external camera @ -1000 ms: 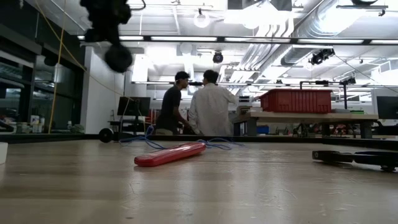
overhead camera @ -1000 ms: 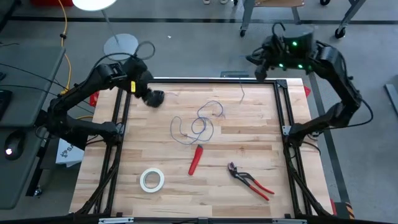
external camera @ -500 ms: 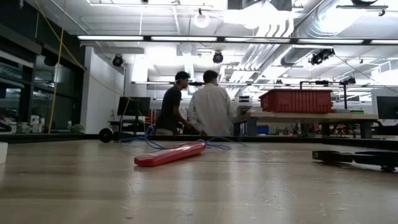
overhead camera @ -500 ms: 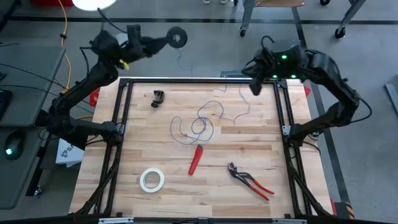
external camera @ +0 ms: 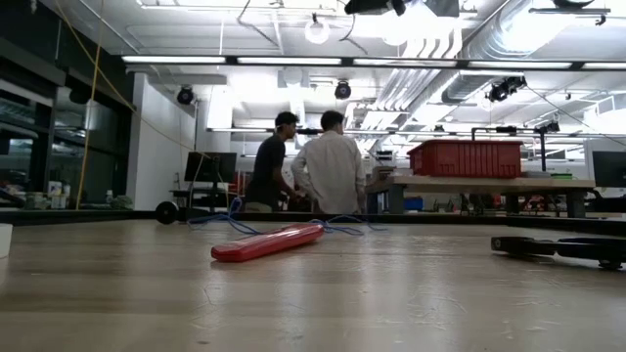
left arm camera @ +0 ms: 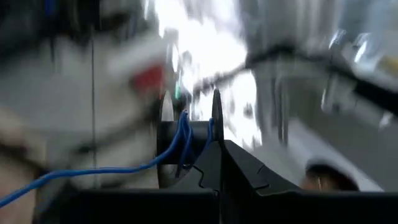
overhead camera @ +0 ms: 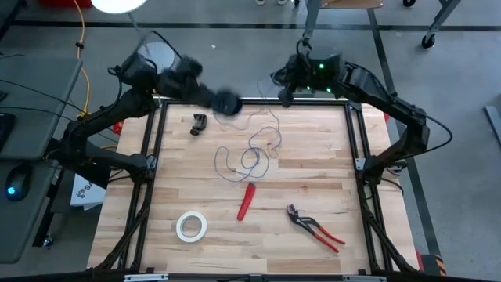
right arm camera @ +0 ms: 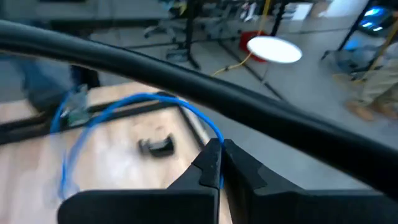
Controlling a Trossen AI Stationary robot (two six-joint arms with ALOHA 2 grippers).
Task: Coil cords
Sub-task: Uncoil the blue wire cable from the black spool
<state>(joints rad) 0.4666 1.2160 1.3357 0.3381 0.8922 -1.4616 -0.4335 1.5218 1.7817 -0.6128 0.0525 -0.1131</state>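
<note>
We note: blue-violet wire (overhead camera: 252, 153), black spool (overhead camera: 225, 102), red marker (overhead camera: 246, 200), white tape roll (overhead camera: 191, 226), red-handled pliers (overhead camera: 315, 228), pale wood bench (overhead camera: 313, 180).

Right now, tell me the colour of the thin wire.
Blue wire, shown clearest in the right wrist view.

The left gripper (overhead camera: 225, 101) is just a dark smear in the high view, so its small black round spool (left arm camera: 186, 134) can't be made out there. The thin blue-violet wire (right arm camera: 124, 109) runs off the left wrist picture's edge (room behind is pure blur).
</note>
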